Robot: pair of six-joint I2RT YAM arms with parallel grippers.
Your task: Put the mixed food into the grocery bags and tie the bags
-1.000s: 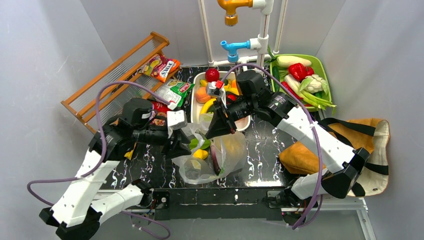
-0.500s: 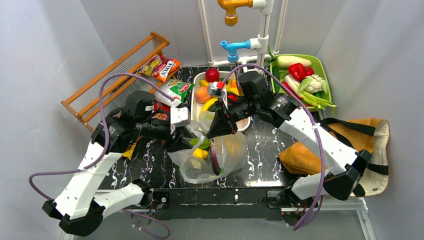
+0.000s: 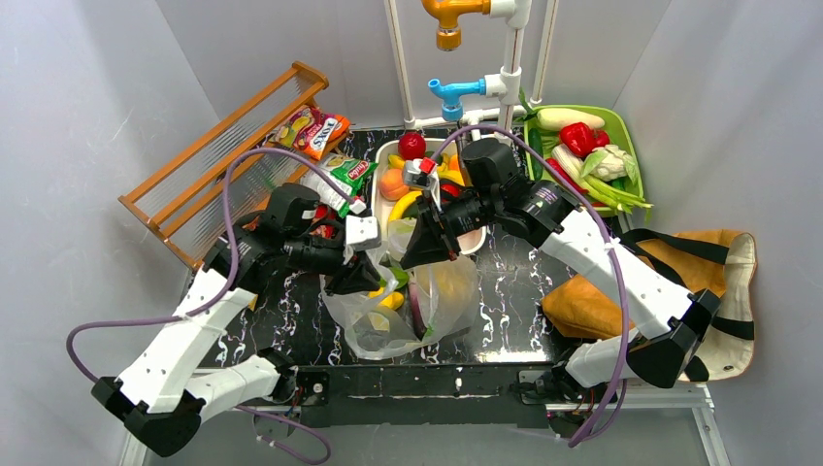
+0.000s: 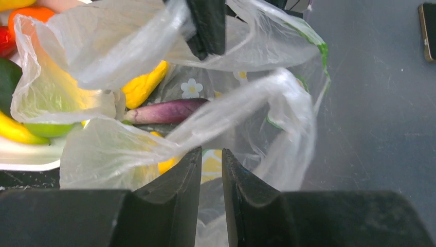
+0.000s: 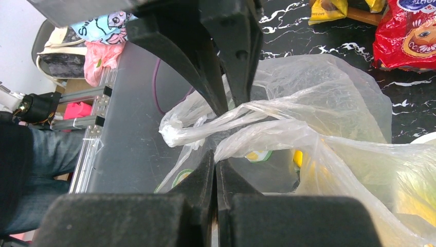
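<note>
The clear grocery bag (image 3: 412,306) printed with lemon slices lies at the table's centre. It holds mixed food: a yellow piece (image 4: 144,85) and a purple vegetable (image 4: 164,110). My right gripper (image 3: 428,254) is shut on one bunched handle of the bag (image 5: 277,134) and holds it up. My left gripper (image 4: 211,154) is at the bag's left side with its jaws narrowly apart. The other twisted handle (image 5: 205,126) runs across just past its fingertips. The tan cloth tote (image 3: 723,254) lies slumped at the right.
A white tray (image 3: 380,165) behind the bag holds a red apple (image 3: 411,145), an orange (image 3: 393,184) and a banana. A green tray (image 3: 629,136) of vegetables sits back right. Snack packets (image 3: 312,131) lie by a wooden rack (image 3: 223,146) at back left.
My left gripper has stayed beside the bag, and its jaws have narrowed. My right gripper has kept its grip and place.
</note>
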